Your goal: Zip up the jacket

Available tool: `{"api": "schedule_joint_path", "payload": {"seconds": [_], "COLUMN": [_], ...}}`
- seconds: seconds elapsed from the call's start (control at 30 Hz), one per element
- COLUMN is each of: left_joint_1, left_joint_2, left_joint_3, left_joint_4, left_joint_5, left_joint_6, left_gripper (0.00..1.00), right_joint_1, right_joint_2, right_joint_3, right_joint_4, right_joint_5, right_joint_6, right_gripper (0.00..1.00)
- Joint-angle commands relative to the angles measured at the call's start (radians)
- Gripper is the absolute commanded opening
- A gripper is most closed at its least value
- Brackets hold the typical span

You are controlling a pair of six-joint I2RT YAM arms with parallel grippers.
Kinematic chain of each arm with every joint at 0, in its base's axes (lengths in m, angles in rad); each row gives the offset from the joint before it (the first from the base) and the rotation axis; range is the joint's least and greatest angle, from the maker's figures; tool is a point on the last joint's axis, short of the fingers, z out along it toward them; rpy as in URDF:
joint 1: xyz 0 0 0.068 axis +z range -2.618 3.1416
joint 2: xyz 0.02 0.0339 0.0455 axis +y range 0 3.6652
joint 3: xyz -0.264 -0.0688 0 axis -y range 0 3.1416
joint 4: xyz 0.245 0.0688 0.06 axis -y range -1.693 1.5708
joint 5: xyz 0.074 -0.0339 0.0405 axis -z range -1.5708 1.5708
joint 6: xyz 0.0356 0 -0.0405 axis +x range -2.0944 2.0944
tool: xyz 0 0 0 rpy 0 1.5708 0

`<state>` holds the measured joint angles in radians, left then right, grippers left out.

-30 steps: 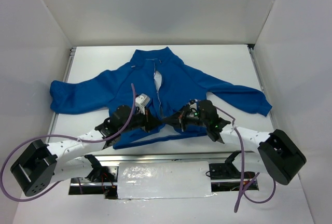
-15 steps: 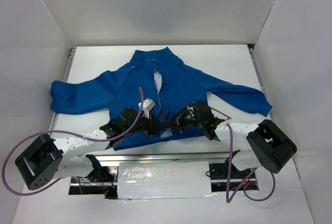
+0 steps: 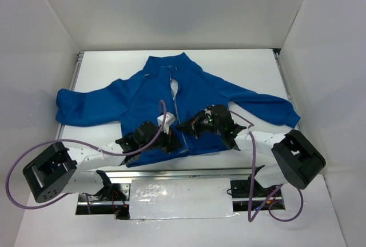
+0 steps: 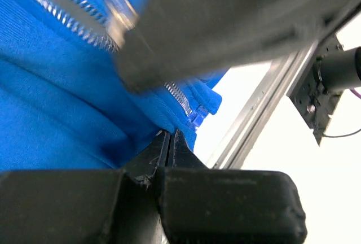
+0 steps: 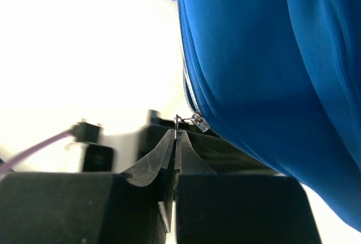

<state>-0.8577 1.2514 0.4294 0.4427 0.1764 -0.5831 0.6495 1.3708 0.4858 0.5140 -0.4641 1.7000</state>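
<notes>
The royal-blue fleece jacket [image 3: 197, 90] lies flat on the white table, collar far, sleeves spread. Its pale zipper [image 3: 174, 95] is open near the collar and runs down to the hem. My left gripper [image 3: 170, 142] is shut on the jacket's bottom hem beside the zipper's lower end [image 4: 194, 114]; the zipper teeth [image 4: 62, 4] show above it. My right gripper [image 3: 184, 127] is shut on the small metal zipper pull [image 5: 178, 122], with the slider [image 5: 200, 122] just off its tips and blue fabric [image 5: 271, 57] to its right.
A metal rail [image 3: 183, 172] runs along the table's near edge, also in the left wrist view [image 4: 254, 108]. White walls enclose the table on three sides. Purple cables loop from both arms. The jacket's sleeves [image 3: 80, 107] reach toward both side walls.
My right gripper has moved up the zipper, away from the hem, with the pull in it. My left gripper has moved lower with the hem and stays shut there.
</notes>
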Motion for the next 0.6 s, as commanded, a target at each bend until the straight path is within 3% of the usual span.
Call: {"api": "schedule_joint_path", "payload": {"seconds": [0.0,0.27,0.57], "left_joint_1": [-0.043,-0.049,-0.060], "left_joint_2": [0.013,-0.056,-0.109], "left_joint_3": [-0.024,-0.029,-0.063], "left_joint_4": [-0.051,-0.110,-0.139], "left_joint_5": [0.118,0.086,0.044], "left_joint_6": [-0.011,-0.007,-0.027], "left_gripper": [0.00,0.00,0.00], "right_joint_1": [-0.024,-0.057,-0.175], "right_joint_2": [-0.050,0.031,0.236], "right_joint_3": [0.117,0.128,0.321], "right_joint_4": [0.138,0.147,0.080], "right_joint_5": [0.111,0.136,0.084], "right_joint_6": [-0.019,-0.048,-0.129], "right_gripper": [0.00,0.00,0.00]}}
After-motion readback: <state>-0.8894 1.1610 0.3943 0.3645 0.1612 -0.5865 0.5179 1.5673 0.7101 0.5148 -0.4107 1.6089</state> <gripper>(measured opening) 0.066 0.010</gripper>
